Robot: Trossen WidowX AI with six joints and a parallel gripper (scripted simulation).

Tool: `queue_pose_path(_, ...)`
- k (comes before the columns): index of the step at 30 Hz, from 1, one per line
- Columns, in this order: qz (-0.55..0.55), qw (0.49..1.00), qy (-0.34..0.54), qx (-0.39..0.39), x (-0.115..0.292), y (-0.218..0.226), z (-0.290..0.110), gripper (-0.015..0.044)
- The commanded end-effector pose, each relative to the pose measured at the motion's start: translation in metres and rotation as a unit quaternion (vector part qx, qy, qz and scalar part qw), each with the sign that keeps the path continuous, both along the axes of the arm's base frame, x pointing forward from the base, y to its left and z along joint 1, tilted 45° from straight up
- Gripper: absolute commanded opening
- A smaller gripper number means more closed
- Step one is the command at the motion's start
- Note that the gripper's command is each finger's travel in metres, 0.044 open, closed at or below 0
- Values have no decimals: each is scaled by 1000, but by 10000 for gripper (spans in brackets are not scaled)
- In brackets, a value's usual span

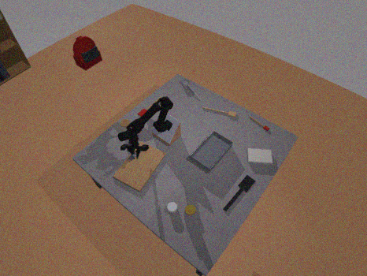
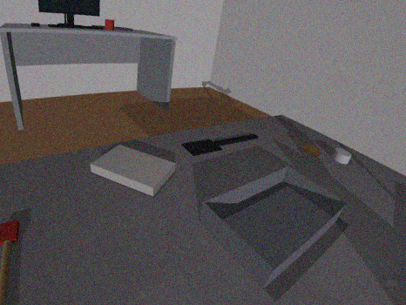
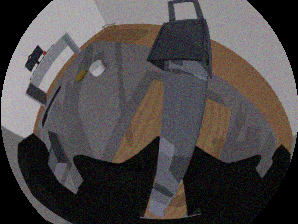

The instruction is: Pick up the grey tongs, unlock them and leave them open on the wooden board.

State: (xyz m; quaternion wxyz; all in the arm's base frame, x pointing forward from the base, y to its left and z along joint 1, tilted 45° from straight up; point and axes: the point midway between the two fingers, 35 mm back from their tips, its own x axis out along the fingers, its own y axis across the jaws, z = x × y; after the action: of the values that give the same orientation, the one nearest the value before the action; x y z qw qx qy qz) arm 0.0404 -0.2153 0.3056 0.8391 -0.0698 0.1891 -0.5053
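My gripper (image 1: 134, 149) (image 3: 169, 140) is shut on the grey tongs (image 3: 178, 112). In the wrist view they run from between my fingers out over the wooden board (image 3: 141, 125). In the top view the gripper hangs low over the back edge of the wooden board (image 1: 136, 173), at the left of the grey table; the tongs are too small to make out there. The grey roasting tin (image 1: 200, 162) (image 2: 244, 194) stands to the right of the board with nothing across it. I cannot tell whether the tongs' arms are spread.
A white block (image 1: 260, 155) (image 2: 132, 168), a black spatula (image 1: 238, 193) (image 2: 218, 143), a white cylinder (image 1: 172, 207) (image 2: 342, 155) and a yellow disc (image 1: 190, 209) (image 2: 311, 149) lie on the table. A red-headed hammer (image 2: 9, 231) and a wooden-handled tool (image 1: 220, 111) lie at the back. A red bag (image 1: 87, 52) sits on the floor.
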Motion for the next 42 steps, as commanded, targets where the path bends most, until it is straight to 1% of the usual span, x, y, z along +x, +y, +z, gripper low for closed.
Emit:
queue_pose_path(1,14,999,0,-29,1,6,3,-150)
queue_pose_path(18,73,988,26,-137,3,34,3,-150)
queue_pose_path(42,74,987,26,-138,3,35,3,-150)
